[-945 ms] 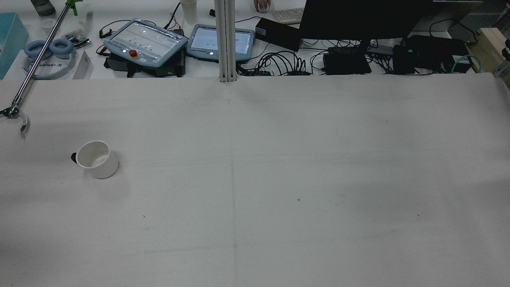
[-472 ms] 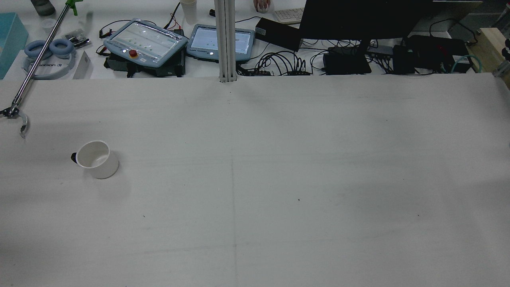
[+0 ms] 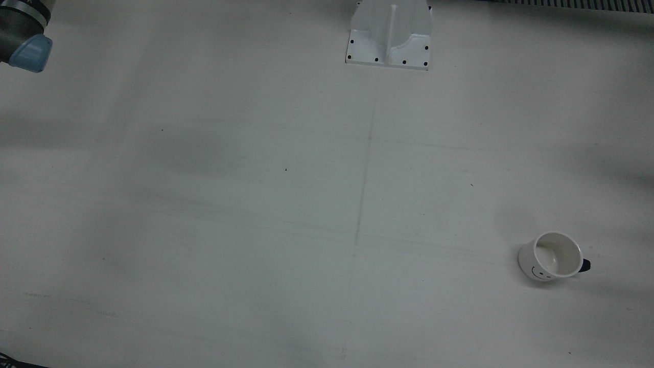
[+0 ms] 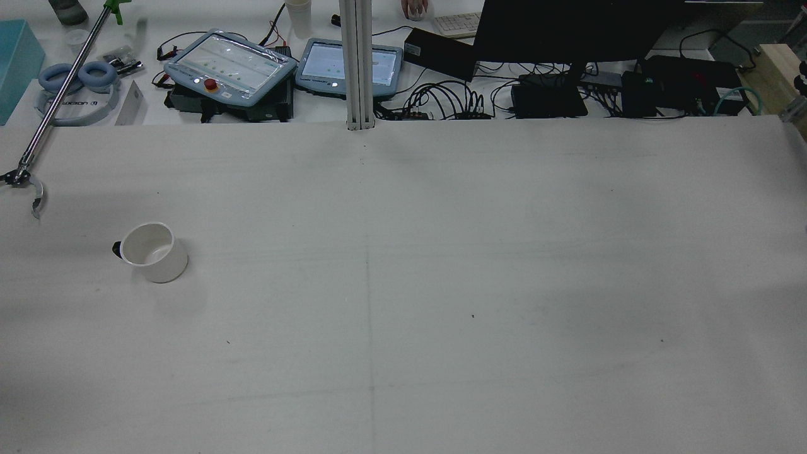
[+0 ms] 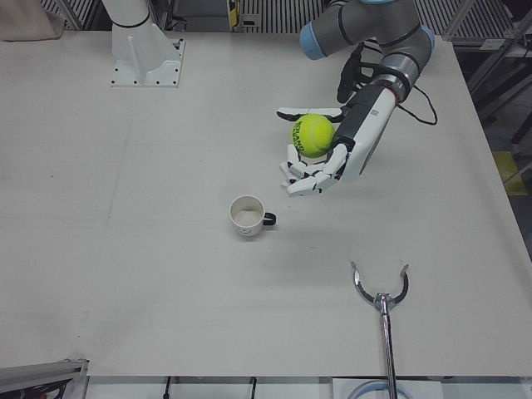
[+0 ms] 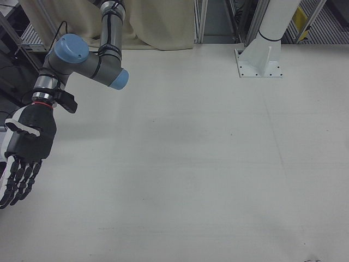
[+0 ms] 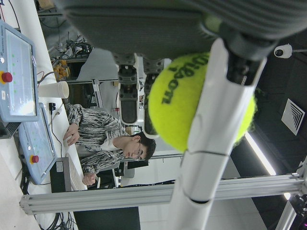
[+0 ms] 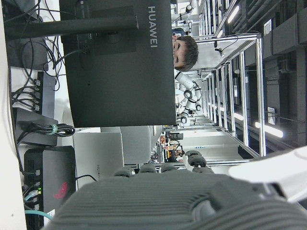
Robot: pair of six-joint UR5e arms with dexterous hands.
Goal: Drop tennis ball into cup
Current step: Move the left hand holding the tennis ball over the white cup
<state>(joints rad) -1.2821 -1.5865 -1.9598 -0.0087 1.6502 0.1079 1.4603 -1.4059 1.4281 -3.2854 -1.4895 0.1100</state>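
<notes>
Tennis ball (image 5: pixel 312 135) in left robot hand (image 5: pixel 320 162) (palm-up).

Ball (image 5: pixel 312 135) fuzzy felt; cup (image 5: pixel 246 215) glossy ceramic; table (image 5: pixel 125 208) matt.

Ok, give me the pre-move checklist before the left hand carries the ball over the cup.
1. Ball secured: tennis ball sits in the left hand, fingers curled around it. Ok.
2. Cup ready: cup stands upright, mouth open, nothing inside. Ok.
3. Ball over the cup: in the left-front view the ball is off to one side of it, not above it. Not ok.
4. Path clear: only bare table shows between hand and cup; the grabber tool lies away from it. Ok.
5. Right hand out of the way: open, on the other half. Ok.
</notes>
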